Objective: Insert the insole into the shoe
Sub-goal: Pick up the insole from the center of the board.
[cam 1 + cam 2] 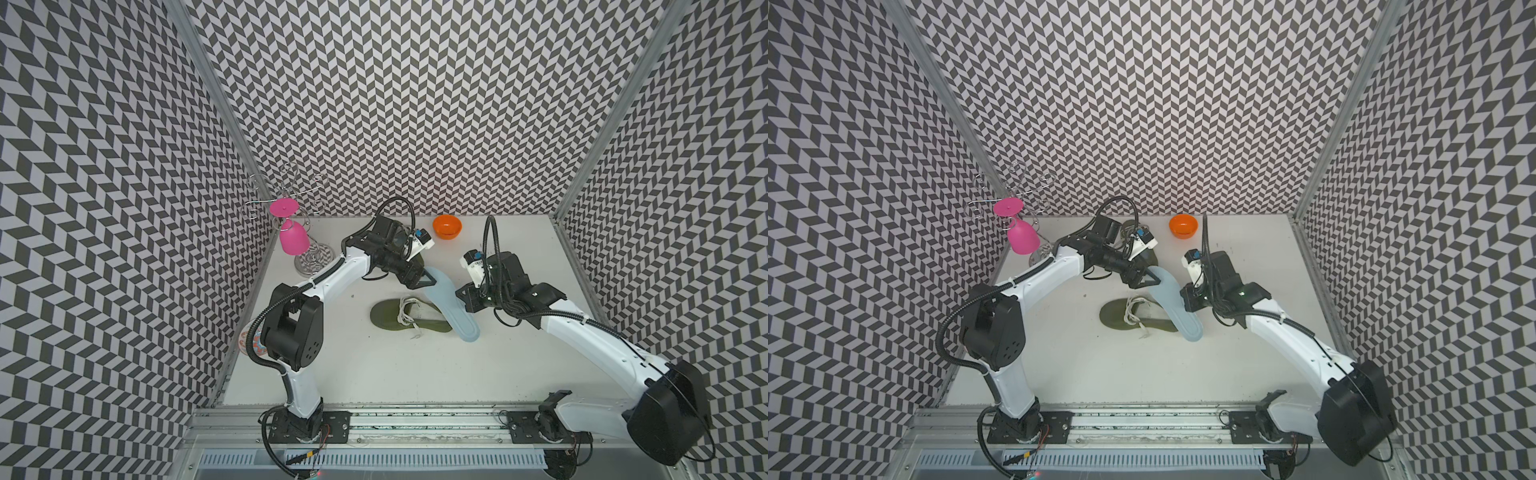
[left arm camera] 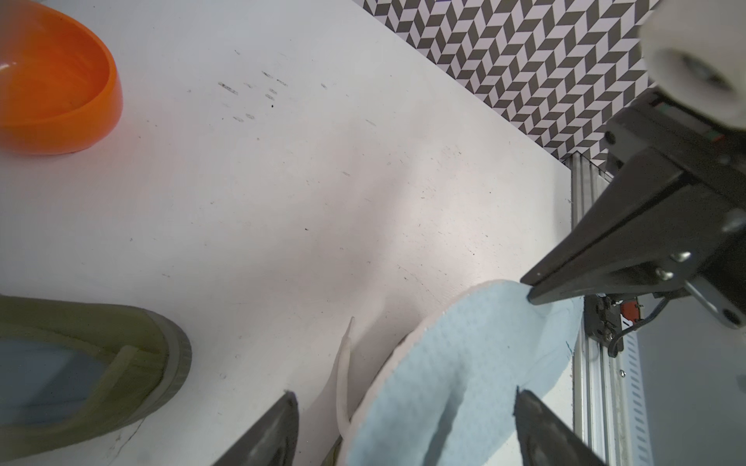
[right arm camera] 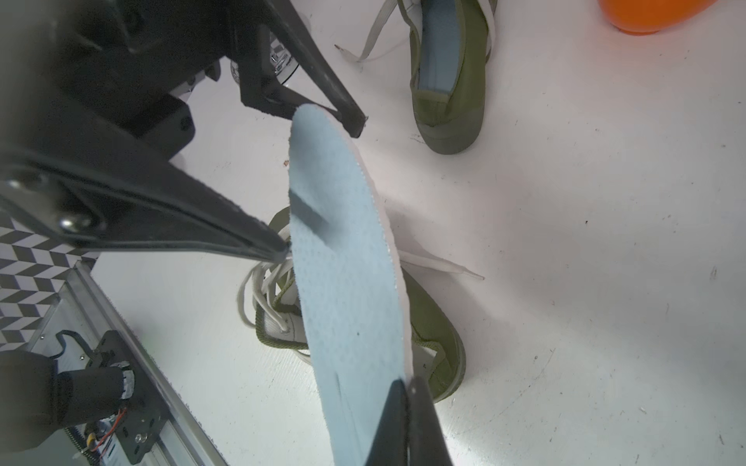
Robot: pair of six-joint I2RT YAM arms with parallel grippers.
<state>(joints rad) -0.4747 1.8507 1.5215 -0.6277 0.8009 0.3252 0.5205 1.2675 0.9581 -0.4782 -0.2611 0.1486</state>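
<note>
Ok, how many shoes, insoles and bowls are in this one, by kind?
Green shoes: 2, near shoe and far shoe
Light blue insoles: 2, held insole and fitted insole inside the far shoe
Orange bowl: 1
Total: 5

No text, label, brand or number can be read. The bench [image 2: 282, 181] bears only scuffs (no lettering).

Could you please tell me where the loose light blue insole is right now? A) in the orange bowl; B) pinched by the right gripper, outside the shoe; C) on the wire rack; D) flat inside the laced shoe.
B: the right gripper is shut on the insole, holding it tilted, outside the laced shoe, while the left gripper straddles its other end, open.
</note>
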